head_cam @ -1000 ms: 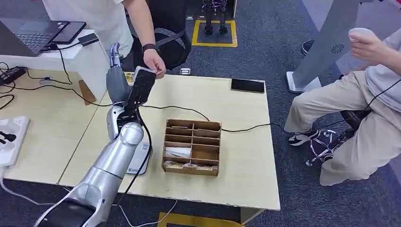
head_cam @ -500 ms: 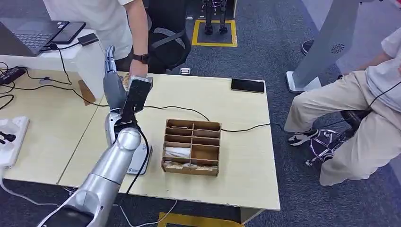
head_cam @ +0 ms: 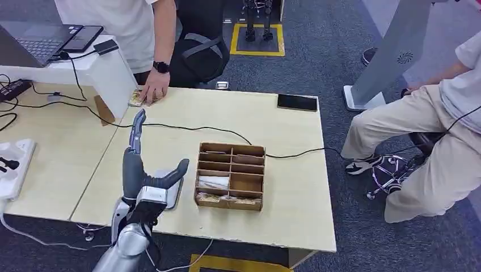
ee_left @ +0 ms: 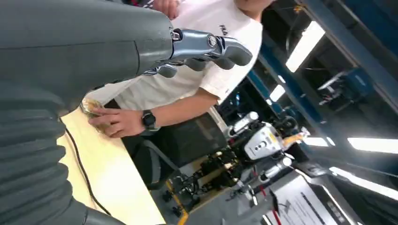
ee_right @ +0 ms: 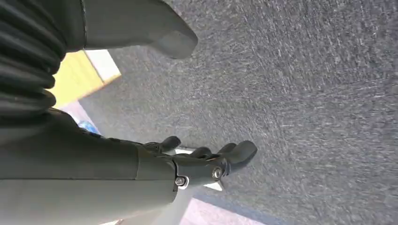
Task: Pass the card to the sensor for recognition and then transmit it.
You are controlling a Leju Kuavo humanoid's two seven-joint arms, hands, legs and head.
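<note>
My left hand [head_cam: 143, 173] stands empty above the table's near left part, fingers pointing up and thumb spread toward the wooden box. Just behind the thumb lies the flat white sensor [head_cam: 172, 197], partly hidden. At the far left corner a person's hand [head_cam: 151, 92] presses the card [head_cam: 136, 98] flat on the table. The left wrist view shows my fingers [ee_left: 206, 47] spread with nothing in them, and the person's hand [ee_left: 115, 123] on the card [ee_left: 90, 106]. My right hand [ee_right: 197, 164] hangs over grey carpet, fingers loosely apart, holding nothing.
A compartmented wooden box [head_cam: 231, 176] sits mid-table with a black cable [head_cam: 215, 131] running past it. A black phone [head_cam: 297, 102] lies at the far right edge. One person stands behind the table; another sits to the right [head_cam: 431, 130]. A laptop [head_cam: 34, 42] stands far left.
My left arm has dropped and pulled back from the far left corner toward the near edge. The card it held up has gone to the person, who now presses it on the table.
</note>
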